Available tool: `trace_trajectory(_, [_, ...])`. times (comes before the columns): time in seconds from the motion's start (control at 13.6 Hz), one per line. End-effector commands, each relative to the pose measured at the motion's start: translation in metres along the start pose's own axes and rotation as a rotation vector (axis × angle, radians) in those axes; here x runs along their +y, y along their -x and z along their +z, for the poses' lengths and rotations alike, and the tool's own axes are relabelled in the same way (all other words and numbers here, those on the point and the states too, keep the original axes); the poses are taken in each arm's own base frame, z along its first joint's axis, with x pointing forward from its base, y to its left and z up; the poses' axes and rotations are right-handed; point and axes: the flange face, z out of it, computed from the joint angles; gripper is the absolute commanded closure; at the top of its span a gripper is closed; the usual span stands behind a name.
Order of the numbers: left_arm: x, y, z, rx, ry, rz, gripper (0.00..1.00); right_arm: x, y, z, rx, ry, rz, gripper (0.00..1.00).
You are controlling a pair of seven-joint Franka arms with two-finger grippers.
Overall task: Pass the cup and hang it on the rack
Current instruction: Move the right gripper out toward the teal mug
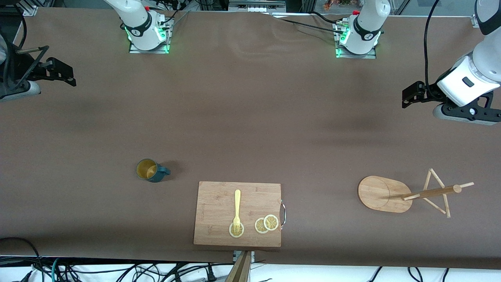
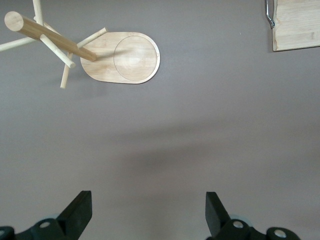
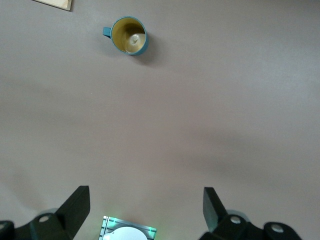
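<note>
The cup [image 1: 150, 170], dark teal with a mustard-yellow inside, stands upright on the brown table toward the right arm's end; its handle points at the cutting board. The right wrist view shows the cup [image 3: 129, 36] well away from the fingers. The bamboo rack [image 1: 385, 194] stands on its oval base toward the left arm's end, pole [image 1: 430, 192] and thin pegs up. In the left wrist view the rack [image 2: 125, 57] is also far off. My right gripper [image 1: 64, 72] [image 3: 146, 202] hangs open and empty over its table end. My left gripper [image 1: 409, 96] [image 2: 149, 205] hangs open and empty over its end.
A rectangular bamboo cutting board [image 1: 238, 213] lies near the front edge, between cup and rack. It carries a yellow fork [image 1: 237, 207] and lemon slices [image 1: 266, 224]. Both arm bases [image 1: 146, 33] [image 1: 358, 37] stand at the table's edge farthest from the camera.
</note>
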Motion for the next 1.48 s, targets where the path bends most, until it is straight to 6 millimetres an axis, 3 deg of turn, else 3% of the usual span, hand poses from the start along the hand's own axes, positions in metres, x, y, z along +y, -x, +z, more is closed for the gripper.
trace_trajectory(0.0, [0.000,-0.002,-0.006,-0.003,-0.020,0.012,0.00,-0.001,0.001,-0.005,0.001,-0.001,0.012,0.00])
trace_trajectory(0.59, [0.001,-0.002,-0.006,-0.003,-0.021,0.012,0.00,-0.002,0.001,-0.001,0.000,-0.003,0.010,0.00])
trace_trajectory(0.81, [0.001,-0.002,-0.006,-0.003,-0.021,0.011,0.00,-0.003,-0.005,0.015,-0.007,-0.004,0.011,0.00])
trace_trajectory(1.03, [0.001,-0.002,-0.006,-0.003,-0.021,0.012,0.00,-0.009,-0.027,0.051,-0.010,-0.003,0.038,0.00])
trace_trajectory(1.4, [0.001,-0.002,-0.006,-0.003,-0.021,0.011,0.00,-0.013,-0.081,0.123,-0.018,-0.002,0.016,0.00])
